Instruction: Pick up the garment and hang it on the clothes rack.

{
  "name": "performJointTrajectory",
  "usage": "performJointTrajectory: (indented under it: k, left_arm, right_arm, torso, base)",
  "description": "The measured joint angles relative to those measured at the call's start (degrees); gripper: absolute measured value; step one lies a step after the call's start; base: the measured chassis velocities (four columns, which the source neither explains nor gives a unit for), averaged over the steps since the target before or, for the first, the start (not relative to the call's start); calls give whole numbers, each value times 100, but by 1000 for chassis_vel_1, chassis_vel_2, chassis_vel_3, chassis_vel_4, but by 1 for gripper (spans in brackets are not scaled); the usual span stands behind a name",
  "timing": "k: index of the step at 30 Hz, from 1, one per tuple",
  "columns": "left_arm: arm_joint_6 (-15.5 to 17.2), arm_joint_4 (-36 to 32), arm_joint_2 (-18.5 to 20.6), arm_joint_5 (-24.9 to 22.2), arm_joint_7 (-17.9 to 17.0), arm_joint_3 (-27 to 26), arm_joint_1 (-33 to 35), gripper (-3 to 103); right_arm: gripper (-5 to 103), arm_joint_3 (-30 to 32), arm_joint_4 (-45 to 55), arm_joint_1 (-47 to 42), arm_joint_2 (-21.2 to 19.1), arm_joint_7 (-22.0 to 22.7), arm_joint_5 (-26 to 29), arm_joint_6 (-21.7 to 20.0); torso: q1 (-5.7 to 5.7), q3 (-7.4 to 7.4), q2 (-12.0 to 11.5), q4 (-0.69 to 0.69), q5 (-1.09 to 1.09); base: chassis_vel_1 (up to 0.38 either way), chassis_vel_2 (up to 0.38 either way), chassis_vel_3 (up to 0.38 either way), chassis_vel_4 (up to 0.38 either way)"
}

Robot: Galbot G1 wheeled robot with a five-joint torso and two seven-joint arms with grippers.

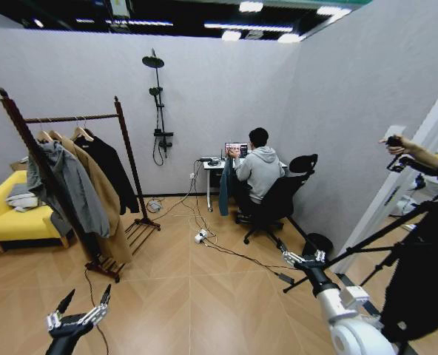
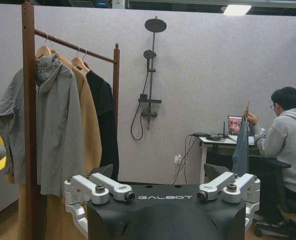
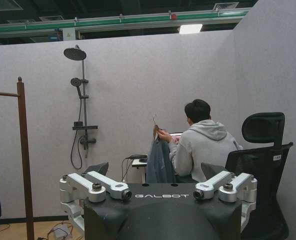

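A: Left gripper (image 1: 84, 302), black body with silver fingers, low in the head view, fingers spread, nothing between them.

B: Right gripper (image 1: 305, 259)?

A: Silver fingers on a black-and-white arm, raised at the robot's right front; the fingers are apart.

B: Where's the garment?

A: Long dark teal soft-cloth jacket (image 1: 224, 186), far ahead of both grippers, nearer the right one's line. A seated person's hand holds it up by its hanger (image 3: 155, 125) beside the small white desk (image 1: 210, 166). It hangs straight down (image 2: 241, 148).

B: Rack?

A: Tall dark red-brown wooden clothes rack (image 1: 126, 140), ahead and left of the left gripper, well apart from the jacket. Grey hooded coat (image 1: 67, 185), tan coat (image 1: 104, 198) and black coat (image 1: 114, 168) hang on its crossbar. Yellow sofa (image 1: 1, 214) behind it.
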Motion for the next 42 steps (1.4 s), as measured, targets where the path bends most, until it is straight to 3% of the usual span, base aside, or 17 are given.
performJointTrajectory:
  k: [7,17,34,37,40,42]
  left_arm:
    - [0,0,0,0,0,0,0,100]
    - [0,0,0,0,0,0,0,100]
    - [0,0,0,0,1,0,0,100]
    - [0,0,0,0,0,0,0,100]
    - [0,0,0,0,0,0,0,100]
    - [0,0,0,0,0,0,0,100]
  right_arm:
    - [100,160,-163,14,31,-318,95,90]
    - [100,135,-274,-8,21,-374,164,196]
    - [100,-26,-526,201,-182,-340,37,91]
    - [100,18,-592,210,-249,-360,71,110]
    - [100,32,-669,225,-303,-380,98,128]
    - [100,41,-713,239,-329,-391,110,144]
  torso:
    - [-2,-1,1,1,0]
    - [0,0,0,-1,-1]
    - [3,1,-2,1,4]
    - [-1,-1,0,-2,-4]
    - [2,1,-1,-1,6]
    - [0,0,0,0,-4]
  base:
    - [-45,61,50,-40]
    - [-186,188,198,-193]
    - [-345,347,343,-351]
    - [-340,354,364,-348]
    - [-334,361,333,-357]
    - [-361,367,360,-358]
